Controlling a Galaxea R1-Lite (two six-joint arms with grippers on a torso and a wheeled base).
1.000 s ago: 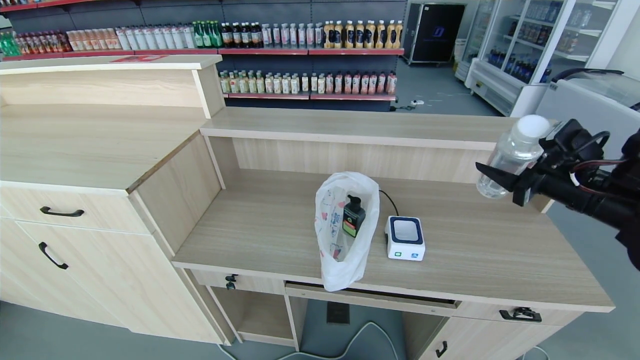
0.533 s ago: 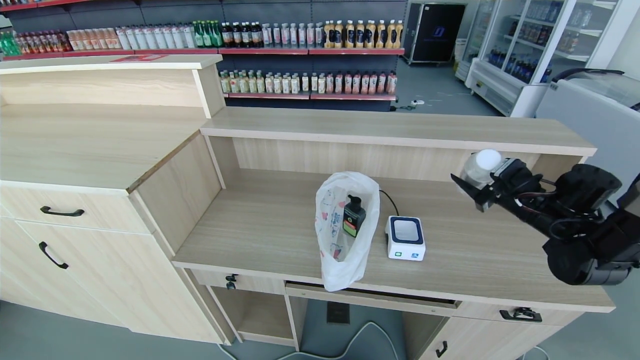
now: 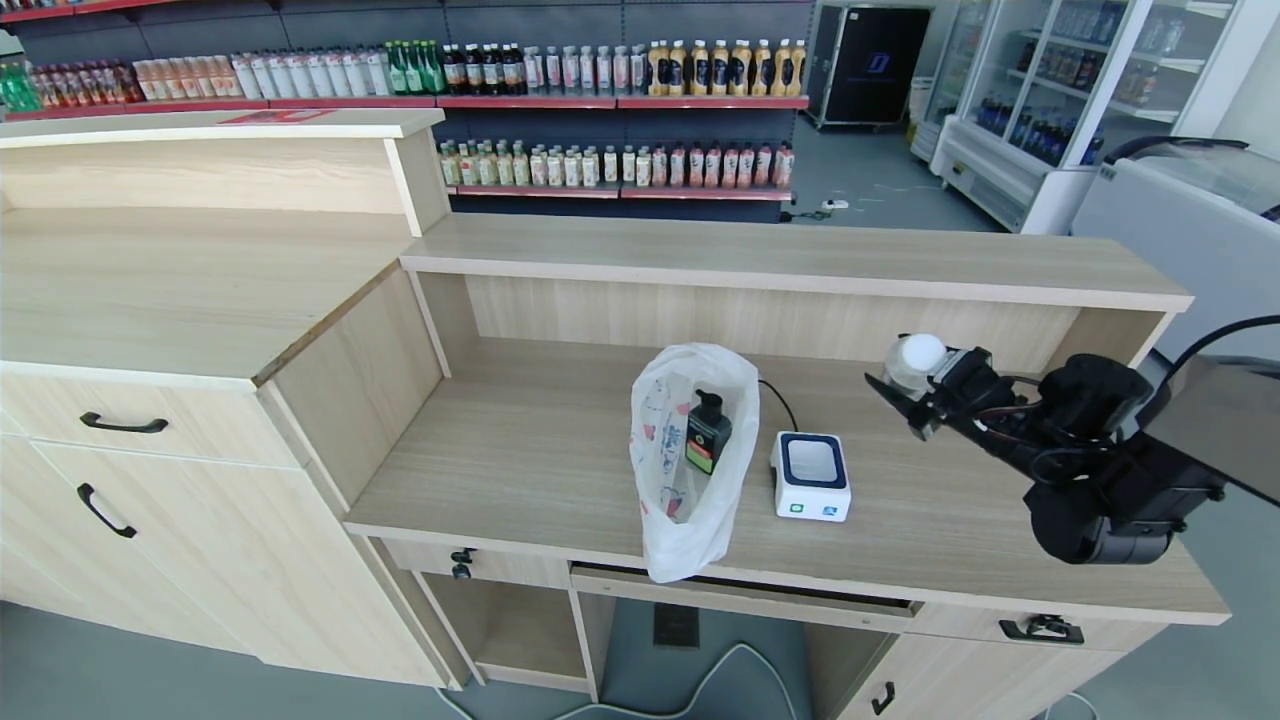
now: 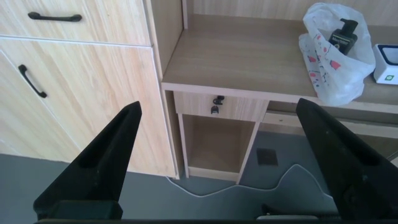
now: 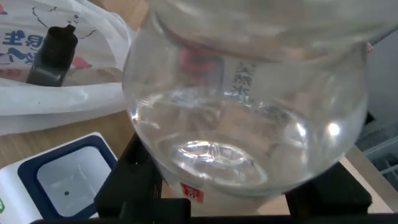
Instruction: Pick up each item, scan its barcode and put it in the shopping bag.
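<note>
Over the counter's right end, the right gripper is closed around a clear bottle near the scanner, likely to present its barcode; the shopping bag gapes beside it, ready.

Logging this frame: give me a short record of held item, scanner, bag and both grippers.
held item: clear bottle with white cap, in right gripper, above the counter
scanner: on the counter, between shopping bag and right gripper
bag contents: black pump bottle
left gripper: open, empty, off the counter
right gripper: shut on clear bottle
</note>
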